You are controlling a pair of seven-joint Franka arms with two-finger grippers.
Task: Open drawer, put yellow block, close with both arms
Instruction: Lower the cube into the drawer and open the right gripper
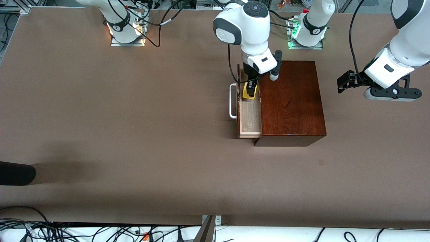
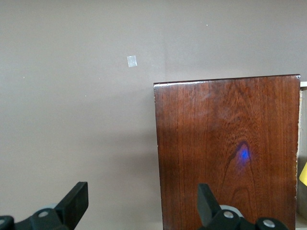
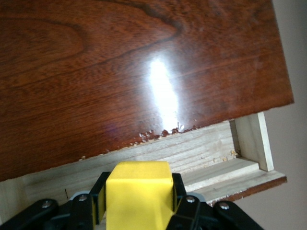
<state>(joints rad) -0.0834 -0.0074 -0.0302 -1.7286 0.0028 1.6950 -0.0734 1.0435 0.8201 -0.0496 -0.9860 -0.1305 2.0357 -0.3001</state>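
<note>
The drawer (image 1: 249, 116) stands pulled out of the reddish-brown wooden box (image 1: 290, 101), its white handle (image 1: 231, 101) toward the right arm's end of the table. My right gripper (image 1: 250, 90) is shut on the yellow block (image 1: 250, 92) and holds it over the open drawer tray. In the right wrist view the block (image 3: 139, 191) sits between the black fingers above the pale tray (image 3: 225, 158). My left gripper (image 1: 346, 81) is open and empty, in the air past the box's end at the left arm's side. The left wrist view shows the box top (image 2: 230, 153).
A small pale square mark (image 2: 132, 61) lies on the brown table near the box. A dark object (image 1: 16, 173) juts in at the table's edge at the right arm's end. Cables run along the near table edge.
</note>
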